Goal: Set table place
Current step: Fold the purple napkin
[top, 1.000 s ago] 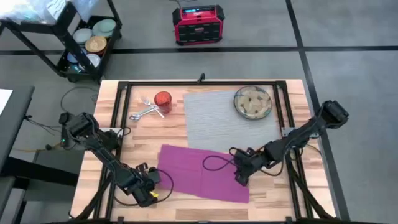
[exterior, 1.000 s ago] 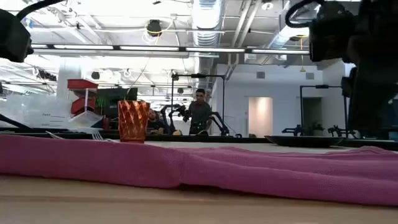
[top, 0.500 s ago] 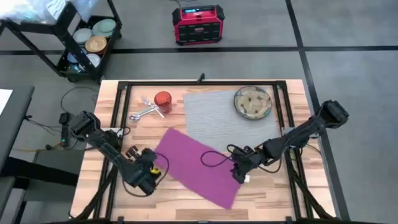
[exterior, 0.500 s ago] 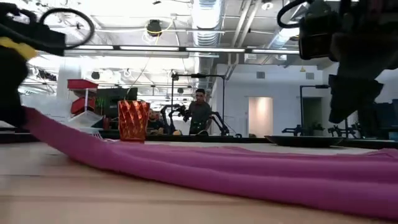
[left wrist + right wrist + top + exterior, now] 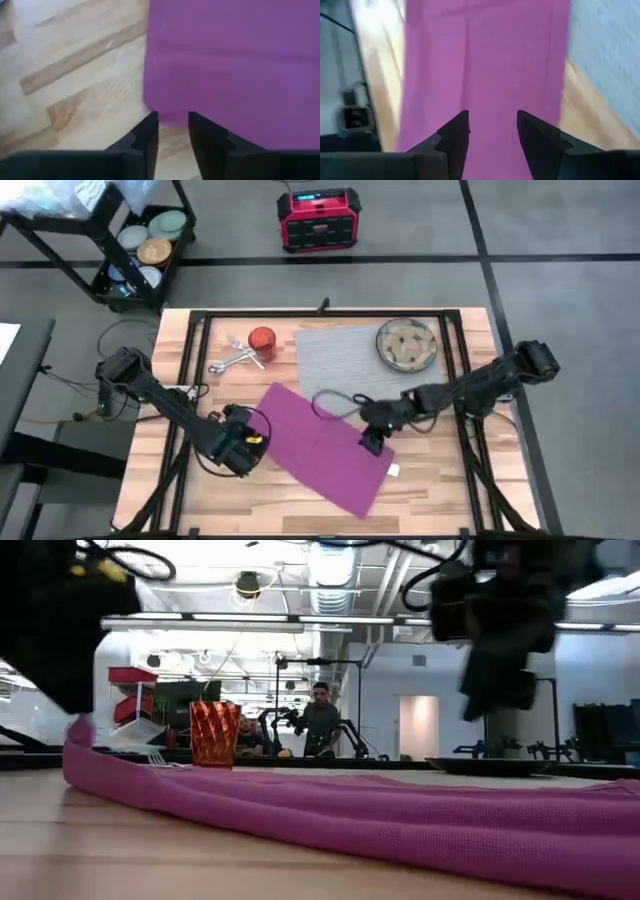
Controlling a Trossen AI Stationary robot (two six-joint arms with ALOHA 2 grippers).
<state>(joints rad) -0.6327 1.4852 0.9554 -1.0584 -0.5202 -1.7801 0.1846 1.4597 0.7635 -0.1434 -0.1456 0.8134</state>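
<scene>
The magenta napkin (image 5: 320, 448) lies slantwise on the table (image 5: 430, 500), in front of the grey mat (image 5: 345, 365). My left gripper (image 5: 248, 442) is open at the napkin's left corner. My right gripper (image 5: 368, 440) hovers open above the napkin's middle (image 5: 490, 60), and the low view shows that gripper (image 5: 495, 670) clear of the cloth. The plate (image 5: 406, 345) rests on the mat's far right corner. The orange cup (image 5: 261, 340) stands beside the cutlery (image 5: 232, 358) at the far left. My left gripper has its two fingers apart over the napkin's left corner (image 5: 156, 109), coming from the table's left side and slanting down. That end (image 5: 78, 735) is raised a little off the wood. The rest of the cloth lies slack on the table.
Bare wood lies along the near edge and at the near right. Beyond the table, a red box (image 5: 318, 218) sits on the floor and a cart with bowls (image 5: 150, 245) stands at the far left. A person (image 5: 320, 720) stands far off in the room.
My left gripper has carried the napkin's left corner toward the far edge, so the cloth has turned from lying along the near edge to lying slantwise. My right gripper has gone up and toward the far left, leaving the napkin's right corner on the table.
</scene>
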